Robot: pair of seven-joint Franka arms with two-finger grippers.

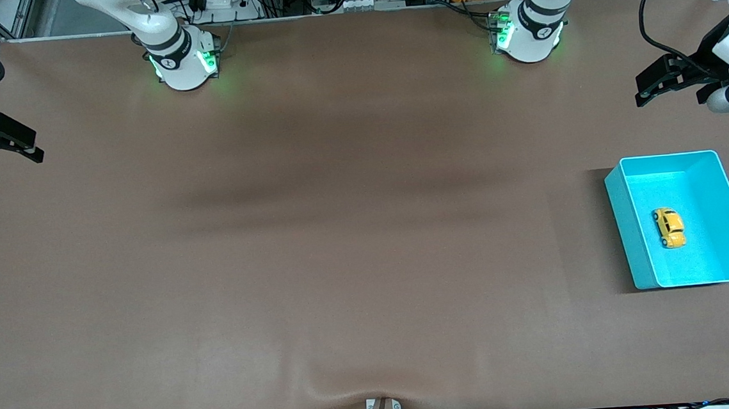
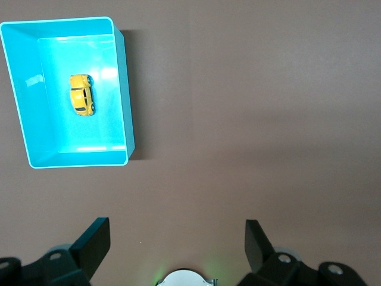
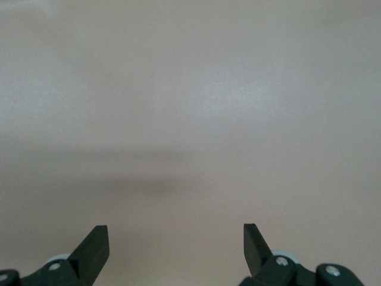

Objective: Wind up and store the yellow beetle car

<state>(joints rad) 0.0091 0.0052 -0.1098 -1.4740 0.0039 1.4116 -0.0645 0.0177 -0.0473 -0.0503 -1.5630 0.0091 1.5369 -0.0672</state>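
We found the yellow beetle car lying in the turquoise bin at the left arm's end of the table; the left gripper hung above bare table with its claw spread wide and empty, and the right gripper waited at its own end, likewise apart. The danger we judged lay in the reach — the car is small and sits low between the bin's walls, so a finger might catch the rim or nudge the car away; a loose pinch could drop it during winding.

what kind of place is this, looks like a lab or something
Most likely a robotics lab: two arms bolted at the edge of a brown-covered table, aluminium framing and cabling along that edge, and only a turquoise bin with a yellow beetle car in it.
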